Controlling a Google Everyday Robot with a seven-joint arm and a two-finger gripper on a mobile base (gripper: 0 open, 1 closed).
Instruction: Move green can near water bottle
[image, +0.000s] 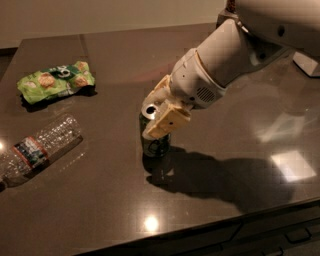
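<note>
Pincer (152, 114) at top of small dark green soda can (156, 144), upright at centre; cannot tell whether clamped. At near left, well apart, lies clear crinkled plastic water bottle (42, 145).

The tool (159, 106) at the green can (156, 145) hides its side; water bottle (42, 145) seemingly cropped left.
</note>
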